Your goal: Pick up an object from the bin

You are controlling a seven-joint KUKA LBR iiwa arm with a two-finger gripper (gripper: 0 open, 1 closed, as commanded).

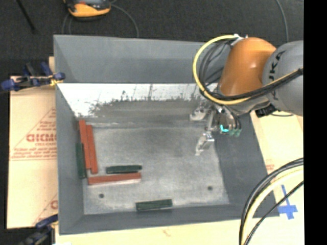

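Since the arm comes in from the right, gripper (206,142) hangs over bare floor in the right half of the bin (153,68), nr the back-right corner, well apart from every obj. Open or closed: can't tell from this angle. Nothing seen in it.

Objs all on left side:
- Two long red-brown bars lie lengthwise side by side along the left wall.
- Dark green bar (80,161) sits betw. those bars and the wall, touching the nearer bar.
- Third red-brown bar (113,178) lies crosswise at the first two's near end, making an L.
- Short dark green bar (124,169) lies just behind it, parallel. Touching or a hair apart, can't say.
- Third dark green bar (154,205) lies alone by the front wall, flat, w/ clear floor on its inner side.

Judgement: approach stage, pick not begun, no target committed.
- Bars hugging the wall and each other prob. leave little room for a grasp on either side. The wall-side green one looks worst.
- Lone green bar at front looks easiest, though it is close to the front wall.
- Next move calls for a traverse left across the bin, then lining up across a bar's narrow width.
- Risk: slim flat bars may skid or be missed.
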